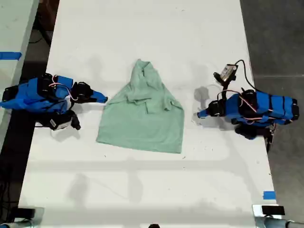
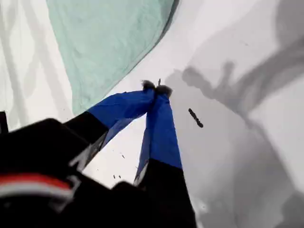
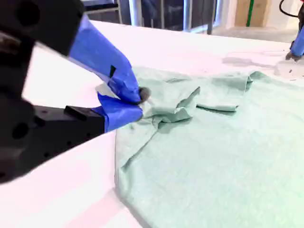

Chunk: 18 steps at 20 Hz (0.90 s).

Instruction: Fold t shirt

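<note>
The t shirt [image 1: 142,116] lies wrinkled on the white desk [image 1: 142,38] between my two tools, its upper part folded in so it tapers to a narrow end. My first tool [image 2: 156,88] sits on the bare desk just off one edge of the cloth, apart from it; its blue-taped tips meet at a point with nothing between them. In the exterior view this is the tool at the right [image 1: 200,114], a short gap from the shirt's side hem. My second tool [image 3: 137,102] is at the shirt's opposite edge, at the exterior view's left [image 1: 103,99], its tips almost together right beside a bunched fold; I cannot tell whether they pinch any fabric.
</note>
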{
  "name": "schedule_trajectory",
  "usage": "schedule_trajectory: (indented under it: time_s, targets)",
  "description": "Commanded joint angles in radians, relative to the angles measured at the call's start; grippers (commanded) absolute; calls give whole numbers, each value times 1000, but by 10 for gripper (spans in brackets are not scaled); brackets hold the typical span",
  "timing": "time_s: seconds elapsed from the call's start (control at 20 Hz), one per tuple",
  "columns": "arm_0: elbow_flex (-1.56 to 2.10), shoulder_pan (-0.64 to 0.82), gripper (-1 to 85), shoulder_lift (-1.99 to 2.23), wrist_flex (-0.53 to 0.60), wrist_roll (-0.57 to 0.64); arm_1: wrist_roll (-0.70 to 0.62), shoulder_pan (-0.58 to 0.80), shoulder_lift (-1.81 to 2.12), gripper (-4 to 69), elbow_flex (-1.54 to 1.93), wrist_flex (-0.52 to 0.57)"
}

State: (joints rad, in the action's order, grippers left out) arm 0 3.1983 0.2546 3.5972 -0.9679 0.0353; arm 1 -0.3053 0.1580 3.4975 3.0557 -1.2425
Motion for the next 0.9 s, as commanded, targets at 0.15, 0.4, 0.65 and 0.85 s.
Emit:
schedule_trajectory:
  time_s: [0.15,0.4,0.65,0.85]
  targets:
    - [-2,17,-1,9,-28,-15,259,34,15,-17,6,-104]
    - [-2,17,-1,9,-29,-15,299,8,15,-16,-23,-91]
    - [-2,29,-1,9,-29,-15,367,-67,-652,-19,-396,104]
    - [-2,21,-1,9,-32,-18,433,-152,-1275,-25,-778,241]
